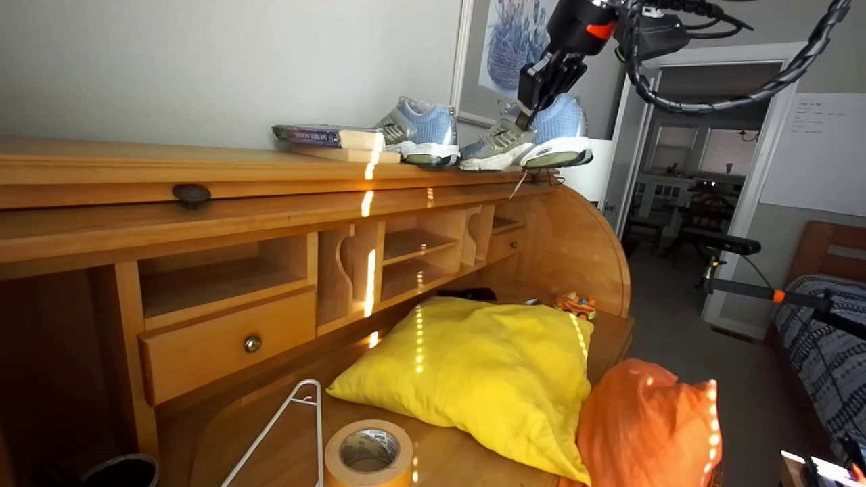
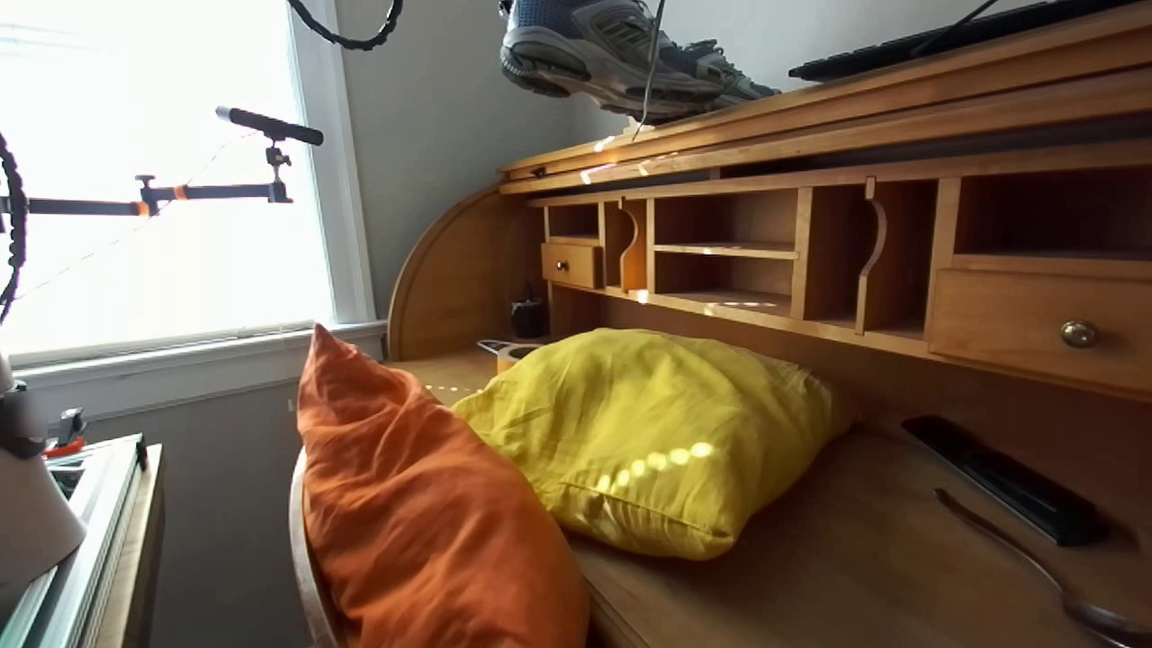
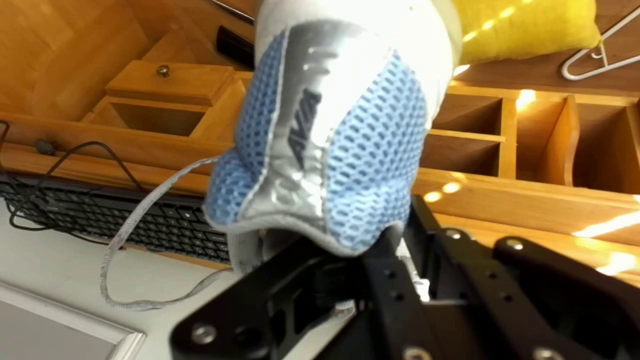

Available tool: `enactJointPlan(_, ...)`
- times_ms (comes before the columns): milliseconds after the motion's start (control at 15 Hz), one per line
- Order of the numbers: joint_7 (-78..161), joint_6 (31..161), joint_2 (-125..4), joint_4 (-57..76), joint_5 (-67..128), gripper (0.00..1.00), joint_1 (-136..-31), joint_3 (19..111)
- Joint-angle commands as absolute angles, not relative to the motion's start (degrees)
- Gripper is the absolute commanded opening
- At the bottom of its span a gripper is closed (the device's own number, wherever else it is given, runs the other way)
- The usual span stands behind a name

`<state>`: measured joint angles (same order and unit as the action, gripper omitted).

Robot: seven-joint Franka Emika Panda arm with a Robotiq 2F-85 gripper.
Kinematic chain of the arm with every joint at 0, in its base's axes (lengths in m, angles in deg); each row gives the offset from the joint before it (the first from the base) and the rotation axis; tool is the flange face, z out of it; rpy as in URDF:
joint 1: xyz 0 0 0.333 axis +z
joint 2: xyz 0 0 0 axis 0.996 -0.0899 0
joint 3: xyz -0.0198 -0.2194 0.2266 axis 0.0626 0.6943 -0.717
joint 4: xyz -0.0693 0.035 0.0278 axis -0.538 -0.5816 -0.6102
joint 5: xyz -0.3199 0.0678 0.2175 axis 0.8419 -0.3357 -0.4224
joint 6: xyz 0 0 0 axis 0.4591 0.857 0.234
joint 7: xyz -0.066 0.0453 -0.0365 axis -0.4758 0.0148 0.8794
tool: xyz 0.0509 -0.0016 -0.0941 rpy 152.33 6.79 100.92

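Shoe [image 1: 551,128]: blue-mesh one, up on top of the desk [image 1: 575,237], around 1 o'clock of centre in an exterior view. Silver AVIA tab on the heel faces the wrist view. In an exterior view the shoe [image 2: 612,54] has its heel end sticking out clear of the desktop; can't tell whether the toe end touches wood.
Gripper [image 1: 525,118]: pinched narrow on the shoe's collar, so yeah, it's got hold of it. Points toward 7 o'clock in an exterior view.
Lace [image 3: 117,241]: loops off at 8 o'clock of the shoe in the wrist view, crossing in front of the keyboard [image 3: 165,220].
Other shoe [image 1: 433,128]: same kind, just beside at 9 o'clock. Can't tell if they touch.
Books [image 1: 358,139]: two stacked, further along at 9 o'clock.
Yellow pillow [image 1: 473,379]: on the lower desk surface, 6 o'clock of the shoe.
Orange pillow [image 2: 441,531]: right up by the yellow one, at its 8 o'clock in an exterior view.
Bits around the yellow pillow: orange toy [image 1: 575,306] at 2 o'clock, tape [image 1: 369,479] at 8, hanger [image 1: 319,439] at 9 from the tape. In an exterior view, black slab [image 2: 1003,477] at 3, spoon [image 2: 1100,619] at 4.
Room: picture [image 1: 504,61] at 11 o'clock of the gripper, bed [image 1: 822,338] at 2 o'clock from the orange pillow.
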<state>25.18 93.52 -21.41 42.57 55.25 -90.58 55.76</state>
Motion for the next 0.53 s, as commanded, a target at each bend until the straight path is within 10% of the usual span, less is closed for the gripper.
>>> enactJointPlan(0,27.7,92.5,-22.5,39.1,55.1,0.04,-91.2,55.7)
enactJointPlan(467,32.7,93.1,-26.9,33.6,55.2,0.04,-91.7,57.6)
